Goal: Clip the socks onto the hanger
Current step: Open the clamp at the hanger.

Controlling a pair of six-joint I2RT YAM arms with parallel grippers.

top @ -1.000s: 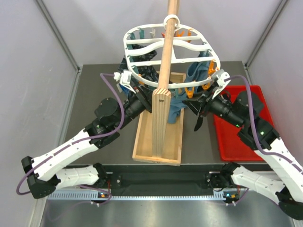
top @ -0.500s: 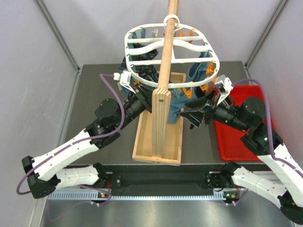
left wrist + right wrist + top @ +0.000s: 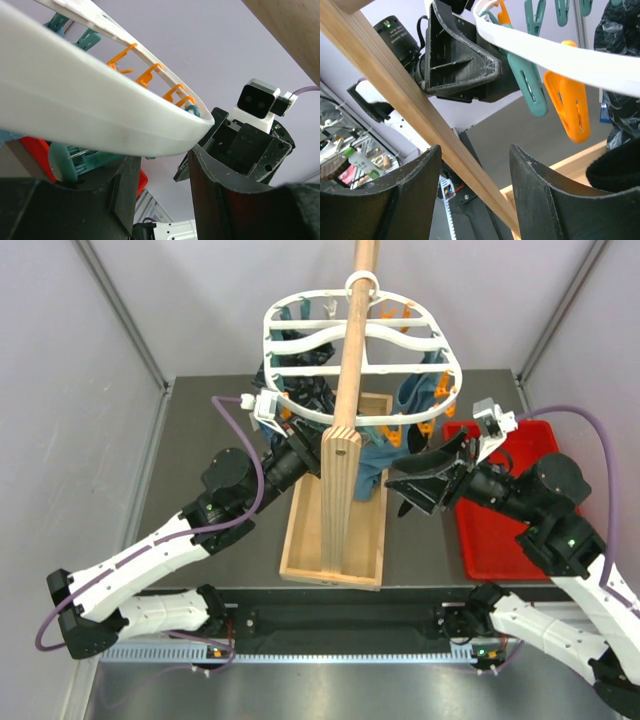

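Note:
The white oval hanger hangs round the wooden pole, with orange and teal clothespins along its rim. Dark fabric hangs under its left side. In the right wrist view a plain black sock bulges at the right edge, and what holds it is hidden. My left gripper sits under the front-left rim. In its wrist view the hanger rim covers the tips of my left gripper, and a teal clothespin lies by the left finger. My right gripper stands open and empty, apart from the rim.
The wooden pole rises from a tray-like wooden base in the middle. Blue-teal cloths hang on the hanger's right side. A red tray lies under my right arm. Grey walls close in on both sides.
My right gripper has opened and drawn back from the hanger's front-right rim, toward the red tray. The left arm and the hanger have stayed put.

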